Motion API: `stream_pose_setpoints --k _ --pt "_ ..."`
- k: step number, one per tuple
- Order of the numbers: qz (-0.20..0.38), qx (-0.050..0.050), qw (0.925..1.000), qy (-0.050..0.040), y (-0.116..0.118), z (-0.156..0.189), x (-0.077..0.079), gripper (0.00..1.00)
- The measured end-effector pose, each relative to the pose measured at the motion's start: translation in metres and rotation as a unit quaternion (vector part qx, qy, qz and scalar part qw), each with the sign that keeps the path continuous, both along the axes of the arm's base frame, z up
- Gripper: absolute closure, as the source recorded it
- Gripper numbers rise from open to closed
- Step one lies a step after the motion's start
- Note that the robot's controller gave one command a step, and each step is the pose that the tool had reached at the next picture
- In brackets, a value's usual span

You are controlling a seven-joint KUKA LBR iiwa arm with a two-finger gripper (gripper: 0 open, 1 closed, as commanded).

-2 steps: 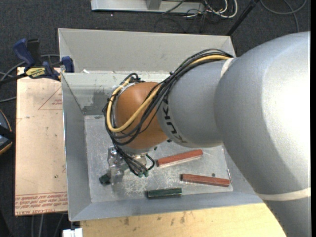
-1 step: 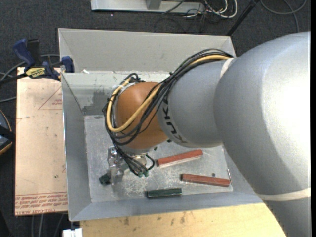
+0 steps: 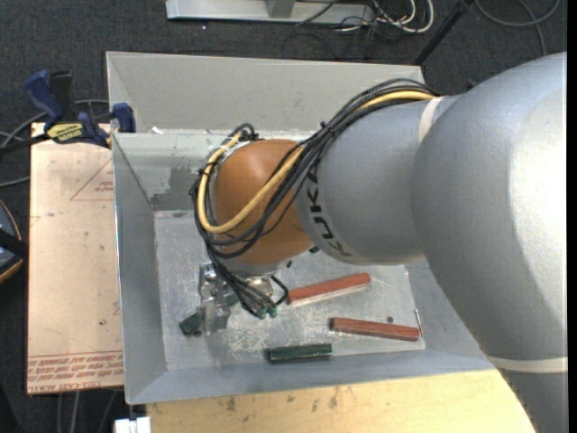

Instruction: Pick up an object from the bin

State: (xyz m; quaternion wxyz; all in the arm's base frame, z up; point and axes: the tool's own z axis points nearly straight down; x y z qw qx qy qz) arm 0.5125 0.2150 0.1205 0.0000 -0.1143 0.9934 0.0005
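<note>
Grey metal bin (image 3: 135, 269), seen from above, carries four loose things on its floor: an upper red-brown flat stick (image 3: 329, 289), a lower red-brown flat stick (image 3: 374, 329), a dark green flat stick (image 3: 299, 354) and a small dark green block (image 3: 190, 326). Your arm's pincer (image 3: 215, 307), below the orange wrist cover (image 3: 257, 197), sits low toward the bin's 7 o'clock corner; you cannot tell whether it is open or closed. The small dark green block lies just at the pincer's 8 o'clock, its long axis too small to read. All three sticks run roughly 9-to-3, off the pincer's 3-to-5 o'clock side.
</note>
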Motion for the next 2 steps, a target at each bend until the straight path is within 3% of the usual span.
stream_pose_setpoints --k 2 --pt "-0.002 0.001 1.0000 -0.0012 0.0024 0.0248 0.0144 1.00"
